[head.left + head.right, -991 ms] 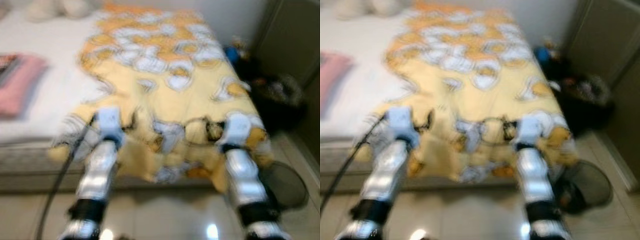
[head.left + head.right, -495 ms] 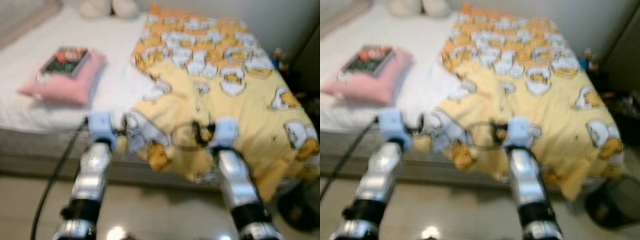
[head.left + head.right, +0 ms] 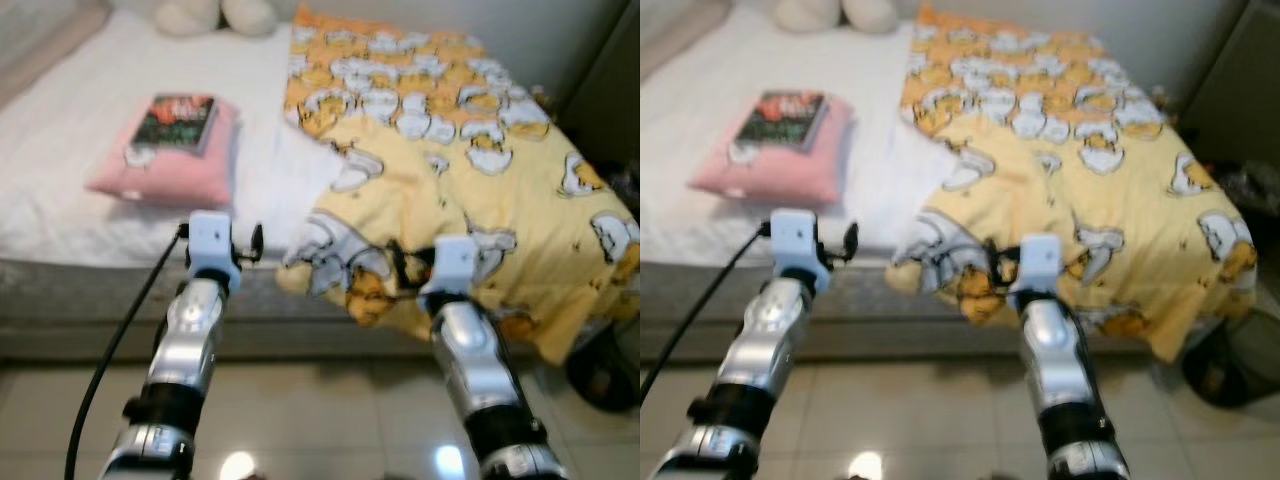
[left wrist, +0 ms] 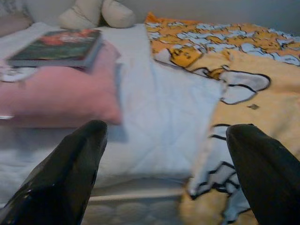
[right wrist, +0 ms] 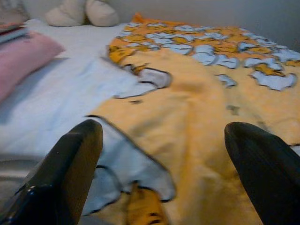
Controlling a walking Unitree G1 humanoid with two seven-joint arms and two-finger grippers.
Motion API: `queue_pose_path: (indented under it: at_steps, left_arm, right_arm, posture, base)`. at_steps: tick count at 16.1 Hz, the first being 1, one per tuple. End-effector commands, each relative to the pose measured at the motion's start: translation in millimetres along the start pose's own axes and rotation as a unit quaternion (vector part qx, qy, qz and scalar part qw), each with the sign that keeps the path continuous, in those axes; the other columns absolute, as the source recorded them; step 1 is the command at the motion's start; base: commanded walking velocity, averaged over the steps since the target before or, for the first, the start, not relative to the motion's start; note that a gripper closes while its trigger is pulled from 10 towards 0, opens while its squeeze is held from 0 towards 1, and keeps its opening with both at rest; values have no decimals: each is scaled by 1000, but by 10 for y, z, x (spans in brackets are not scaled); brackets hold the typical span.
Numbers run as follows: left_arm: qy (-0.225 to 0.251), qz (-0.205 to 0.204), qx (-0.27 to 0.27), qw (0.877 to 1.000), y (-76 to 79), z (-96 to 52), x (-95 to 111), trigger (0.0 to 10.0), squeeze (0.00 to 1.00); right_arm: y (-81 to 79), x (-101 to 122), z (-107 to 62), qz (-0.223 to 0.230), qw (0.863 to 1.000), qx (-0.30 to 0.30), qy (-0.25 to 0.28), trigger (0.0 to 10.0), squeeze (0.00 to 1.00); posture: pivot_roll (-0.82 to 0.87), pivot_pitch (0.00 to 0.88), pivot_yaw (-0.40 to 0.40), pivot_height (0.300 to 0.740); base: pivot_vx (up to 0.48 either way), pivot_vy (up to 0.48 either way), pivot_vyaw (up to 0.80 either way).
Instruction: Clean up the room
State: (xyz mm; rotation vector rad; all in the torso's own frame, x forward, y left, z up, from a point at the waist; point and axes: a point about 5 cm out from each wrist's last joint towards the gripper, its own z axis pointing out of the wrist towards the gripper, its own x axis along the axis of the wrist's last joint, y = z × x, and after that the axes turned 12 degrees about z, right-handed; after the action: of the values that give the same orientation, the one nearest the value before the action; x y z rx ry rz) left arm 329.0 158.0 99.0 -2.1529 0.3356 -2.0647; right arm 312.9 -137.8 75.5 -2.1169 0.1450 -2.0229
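Both tools released at the bed's (image 3: pixel 60 280) foot: the right tool (image 5: pixel 159 178) hovers nearest the rumpled yellow blanket (image 3: pixel 470 190), which runs lengthwise straight ahead; left tool (image 4: pixel 164 173) faces the pink pillow (image 3: pixel 165 160).

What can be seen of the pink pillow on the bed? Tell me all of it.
The pink pillow is soft, plump and rectangular, apparently fabric, with a small white patch at one end. It lies flat on the white sheet of the bed, on the robot's left, apart from the yellow blanket. A dark-covered book rests on top of it.
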Motion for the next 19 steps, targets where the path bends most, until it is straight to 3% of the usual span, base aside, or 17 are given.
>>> queue_pose_path:
  at_steps: [1,9,16,19]
  left_arm:
    - [-1,-2,-1,1000,37,14,9,10000,0]
    - [6,-10,39,999,-70,16,19,10000,0]
    - [27,1,40,999,-48,24,101,10000,0]
    - [39,9,34,999,-13,33,156,10000,0]
  right_arm:
    - [58,56,3,-13,1000,-6,12,10000,0]
    - [-4,62,48,-17,1000,10,10,10000,0]
    - [31,70,31,-18,1000,4,14,10000,0]
    - [20,187,64,-28,999,9,38,10000,0]
  posture:
    - [33,0,-3,740]
    - [50,0,-12,740]
    - [47,0,-16,740]
    - [47,0,-18,740]
  base:
    - [394,274,0]
    - [397,269,0]
    - [396,269,60]
    - [404,260,0]
